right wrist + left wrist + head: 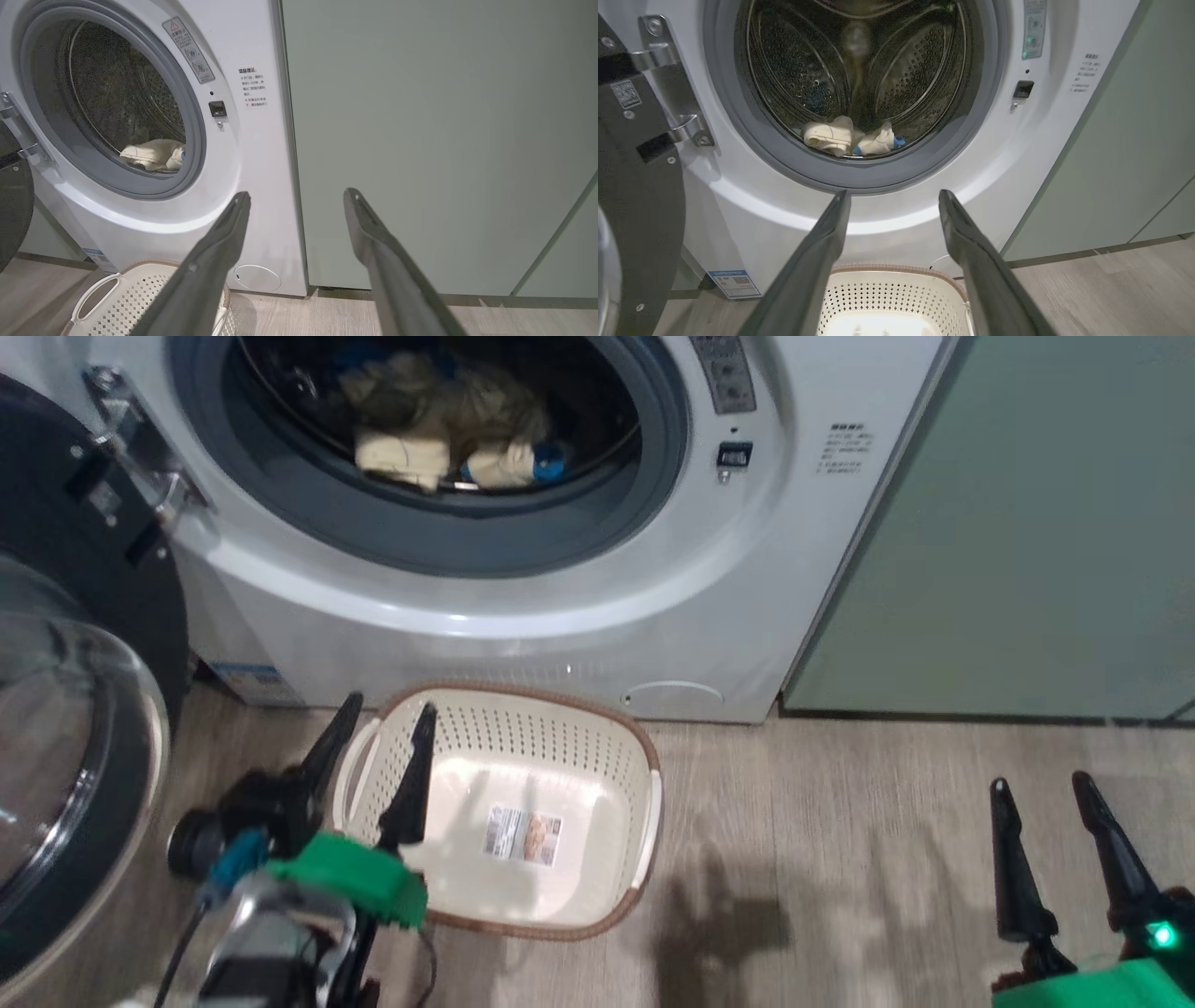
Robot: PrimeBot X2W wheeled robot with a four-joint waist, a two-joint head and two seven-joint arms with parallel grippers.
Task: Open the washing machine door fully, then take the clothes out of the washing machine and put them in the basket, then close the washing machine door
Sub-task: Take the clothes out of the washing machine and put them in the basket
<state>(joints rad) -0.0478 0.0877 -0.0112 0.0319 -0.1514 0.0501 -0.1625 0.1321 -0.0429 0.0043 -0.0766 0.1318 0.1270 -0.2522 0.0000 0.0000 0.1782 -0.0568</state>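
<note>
The left tool and right tool each have two long, dark, tapering fingers on bright green mounts. A black cable leaves the left's silvery wrist; a green light marks the right.

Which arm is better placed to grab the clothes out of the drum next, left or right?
Probably left. The left gripper is open above the basket, its wrist view aimed straight at the clothes in the washing machine. The right gripper, also open, sits to the side, facing the green cabinet.
</note>
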